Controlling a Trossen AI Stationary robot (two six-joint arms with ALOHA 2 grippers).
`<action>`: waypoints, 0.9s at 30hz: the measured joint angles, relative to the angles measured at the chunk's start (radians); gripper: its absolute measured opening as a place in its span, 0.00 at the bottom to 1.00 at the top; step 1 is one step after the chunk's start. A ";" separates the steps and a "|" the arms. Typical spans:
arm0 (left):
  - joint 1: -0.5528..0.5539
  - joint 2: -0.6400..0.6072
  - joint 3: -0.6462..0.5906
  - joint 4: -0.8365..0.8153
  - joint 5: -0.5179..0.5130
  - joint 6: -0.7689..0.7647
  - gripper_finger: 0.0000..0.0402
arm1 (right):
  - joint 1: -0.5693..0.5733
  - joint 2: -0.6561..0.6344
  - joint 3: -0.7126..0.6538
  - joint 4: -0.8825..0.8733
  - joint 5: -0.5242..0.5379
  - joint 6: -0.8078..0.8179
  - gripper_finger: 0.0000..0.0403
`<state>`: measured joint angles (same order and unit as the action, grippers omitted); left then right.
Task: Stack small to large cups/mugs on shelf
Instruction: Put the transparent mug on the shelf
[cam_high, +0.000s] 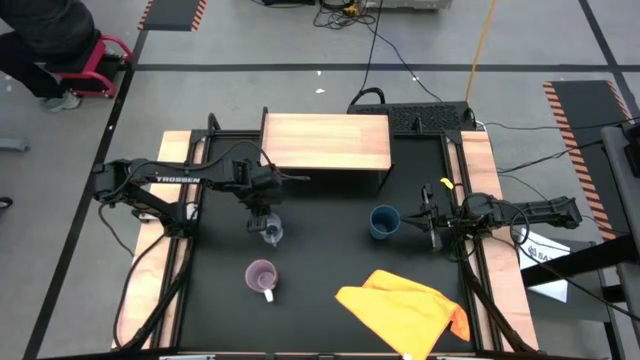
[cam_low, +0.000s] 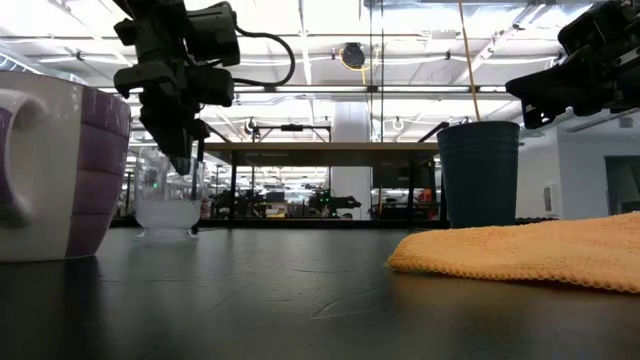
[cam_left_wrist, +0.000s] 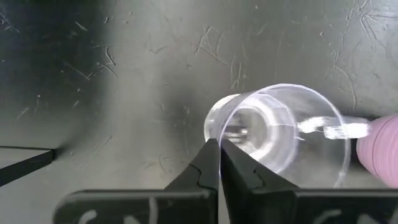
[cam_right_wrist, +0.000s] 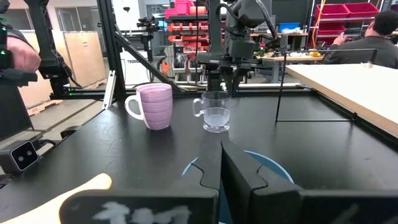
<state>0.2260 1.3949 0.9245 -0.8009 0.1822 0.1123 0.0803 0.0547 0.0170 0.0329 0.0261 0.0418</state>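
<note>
Under the left gripper (cam_high: 263, 222): the clear glass (cam_high: 271, 234), upright on the black table (cam_high: 320, 260). The left wrist view alone shows the contact: both dark fingers (cam_left_wrist: 205, 169) pressed together, clamped on the glass (cam_left_wrist: 280, 134) rim wall nearest the camera. The high view only shows the gripper overlapping the glass, no grip detail. The low view shows that gripper (cam_low: 180, 158) coming straight down onto the glass (cam_low: 168, 205) rim, with the glass base on the table.

Purple mug (cam_high: 262, 277) stands just beside the left gripper, on its side toward the table's front edge, apart from the glass (handle pointing to the front edge in the high view). The low view puts the mug (cam_low: 55, 170) huge in the foreground; the right wrist view shows it (cam_right_wrist: 152, 106) next to the glass (cam_right_wrist: 215, 112), not touching.

Right gripper (cam_high: 432, 226) sits just beside the dark blue cup (cam_high: 384, 222), fingers clenched on nothing. The right wrist view shows its closed tips (cam_right_wrist: 221, 155) over the cup's rim (cam_right_wrist: 273, 169), holding none of it.

Shelf (cam_high: 326, 142) lies beyond both grippers toward the table's far edge, top bare. Yellow cloth (cam_high: 405, 308) is on the near side of the right gripper, close to the front edge.
</note>
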 joint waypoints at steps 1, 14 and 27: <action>0.000 0.000 0.000 0.000 0.000 0.008 0.02 | 0.000 0.000 0.000 0.000 0.000 0.000 0.00; -0.004 0.000 0.032 0.011 0.016 0.043 0.00 | 0.000 0.000 0.000 0.000 0.000 0.000 0.00; 0.002 -0.083 0.164 -0.084 -0.039 0.095 0.00 | 0.000 0.000 0.000 -0.001 -0.001 0.026 0.00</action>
<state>0.2277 1.3115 1.0885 -0.8847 0.1436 0.2076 0.0803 0.0547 0.0174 0.0322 0.0254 0.0677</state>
